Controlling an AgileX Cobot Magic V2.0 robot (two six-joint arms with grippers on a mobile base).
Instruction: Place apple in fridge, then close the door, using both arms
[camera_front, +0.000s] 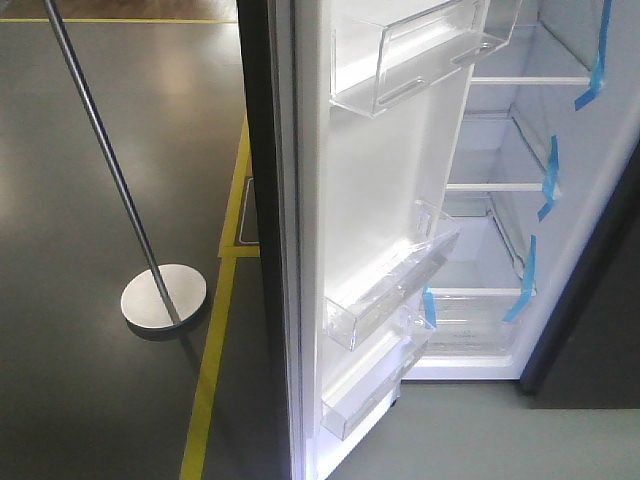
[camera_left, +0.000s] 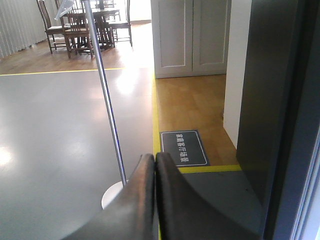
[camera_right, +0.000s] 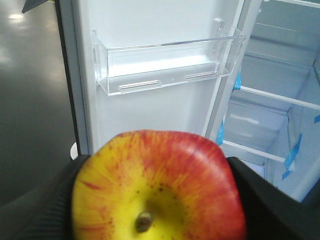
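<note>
Red-and-yellow apple (camera_right: 160, 185) fills the right wrist view, stem end toward the lens, pinched between the dark fingers (camera_right: 35, 200) of the right gripper (camera_right: 159, 215). It faces the open door (camera_right: 150, 30) and its clear bin (camera_right: 165, 70). Beyond is the fridge (camera_right: 280, 75) interior with white shelves and blue tape (camera_right: 292, 152). The left gripper (camera_left: 155, 167) is pressed closed on nothing. The door's dark outer face is to its right and a metal pole (camera_left: 107, 100) ahead.

place: mock-home test lab | cues: yellow floor tape (camera_front: 210, 370), dining chairs (camera_left: 75, 30), open fridge (camera_front: 488, 150)
</note>
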